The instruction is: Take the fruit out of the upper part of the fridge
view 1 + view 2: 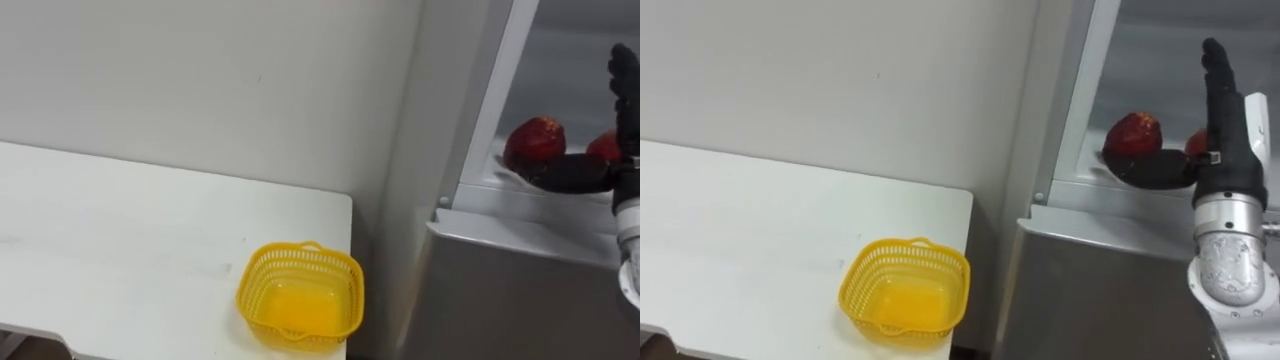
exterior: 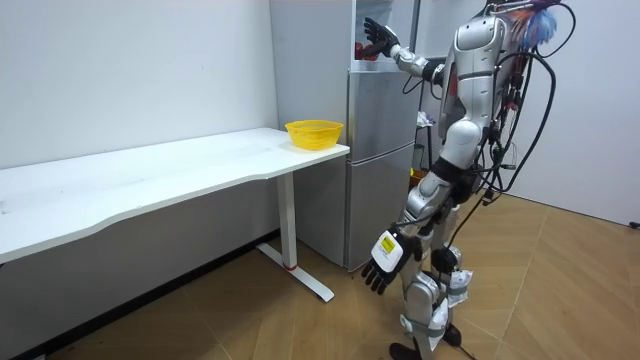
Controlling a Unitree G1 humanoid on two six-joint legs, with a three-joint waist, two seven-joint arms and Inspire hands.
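Two red fruits lie on the shelf of the open upper fridge compartment, one on the left [image 1: 1132, 135] and one partly hidden behind my hand [image 1: 1196, 143]. My right hand [image 1: 1228, 135] is raised in front of them and open. Its fingers point straight up, and its dark thumb [image 1: 1155, 170] stretches left, just below the left fruit. It holds nothing. In the room view I stand facing the fridge [image 2: 380, 160] with that arm lifted to the top compartment. My left hand [image 2: 385, 262] hangs open by my thigh.
A yellow plastic basket [image 1: 300, 293] sits empty at the near right corner of the white table [image 1: 120, 230], just left of the fridge. The grey lower fridge door [image 1: 500, 290] is closed below the shelf. A white wall stands behind the table.
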